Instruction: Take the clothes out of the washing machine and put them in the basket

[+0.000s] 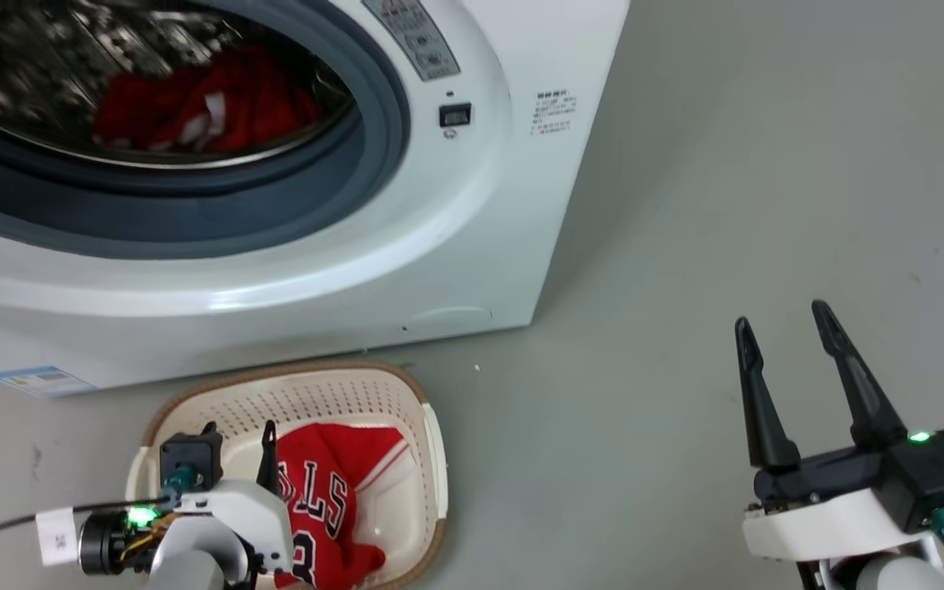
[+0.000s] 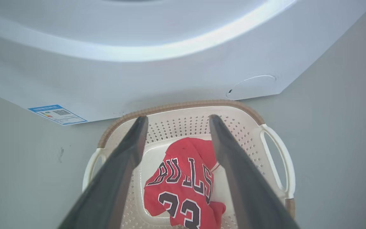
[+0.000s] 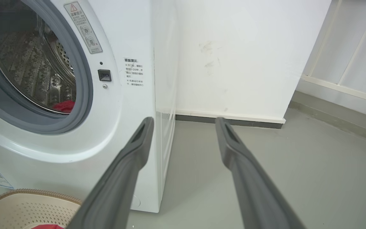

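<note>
My left gripper point(image 2: 177, 121), above the basket point(image 2: 183, 105), and right gripper point(image 1: 781, 315) hold jaws apart, empty. Red clothes point(image 1: 193, 106) lying in the washing machine point(image 1: 439, 246) look soft, light; I'd pinch a raised fold.

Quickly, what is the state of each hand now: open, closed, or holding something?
Left hand: open, empty, above the basket.
Right hand: open, empty.

The floor point(image 3: 265, 165) is smooth grey. A white wall point(image 3: 233, 63) with faint scuffs meets it at a dark skirting point(image 3: 259, 124). White bars point(image 3: 354, 47) stand beside the wall.
</note>
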Tool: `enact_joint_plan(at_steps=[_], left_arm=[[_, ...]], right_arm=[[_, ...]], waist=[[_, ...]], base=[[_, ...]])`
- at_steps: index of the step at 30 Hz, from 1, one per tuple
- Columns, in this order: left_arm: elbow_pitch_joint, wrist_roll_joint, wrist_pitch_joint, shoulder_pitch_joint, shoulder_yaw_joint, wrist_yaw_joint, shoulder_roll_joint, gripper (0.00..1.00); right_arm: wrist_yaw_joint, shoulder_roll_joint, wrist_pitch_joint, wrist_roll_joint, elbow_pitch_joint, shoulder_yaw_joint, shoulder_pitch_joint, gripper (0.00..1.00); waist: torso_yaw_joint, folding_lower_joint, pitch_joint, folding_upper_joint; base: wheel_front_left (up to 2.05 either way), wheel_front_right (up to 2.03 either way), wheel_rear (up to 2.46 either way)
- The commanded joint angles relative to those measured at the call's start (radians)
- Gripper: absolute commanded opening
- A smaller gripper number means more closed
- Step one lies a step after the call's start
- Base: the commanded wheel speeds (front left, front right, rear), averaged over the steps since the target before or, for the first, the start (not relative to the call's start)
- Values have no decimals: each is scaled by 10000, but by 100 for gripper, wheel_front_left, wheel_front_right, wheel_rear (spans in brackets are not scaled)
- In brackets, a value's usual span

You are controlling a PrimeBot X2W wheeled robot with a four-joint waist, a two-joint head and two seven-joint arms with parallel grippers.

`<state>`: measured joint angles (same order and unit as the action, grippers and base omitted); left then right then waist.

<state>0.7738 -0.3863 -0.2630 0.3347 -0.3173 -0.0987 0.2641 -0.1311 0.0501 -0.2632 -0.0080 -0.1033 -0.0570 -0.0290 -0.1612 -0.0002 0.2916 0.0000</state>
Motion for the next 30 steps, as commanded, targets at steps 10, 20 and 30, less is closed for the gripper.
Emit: enact_joint_plan(at_steps=[10, 20, 30], left_arm=[[-2771, 1301, -25, -1715, 1507, -210, -541, 100], [-4676, 2259, -26, -2295, 2603, 53, -992, 100], [-4564, 2570, -25, -1265, 3290, 439, -953, 100]], right_arm=[[7, 1, -24, -160, 80, 16, 817, 100], [7, 1, -24, -193, 77, -100, 1184, 100], [7, 1, -24, -66, 7, -286, 820, 100]], waist=[[393, 2, -1396, 0], [360, 2, -1929, 0], [7, 2, -1654, 0]], base=[[0, 0, 0], [0, 0, 0], [0, 0, 0]])
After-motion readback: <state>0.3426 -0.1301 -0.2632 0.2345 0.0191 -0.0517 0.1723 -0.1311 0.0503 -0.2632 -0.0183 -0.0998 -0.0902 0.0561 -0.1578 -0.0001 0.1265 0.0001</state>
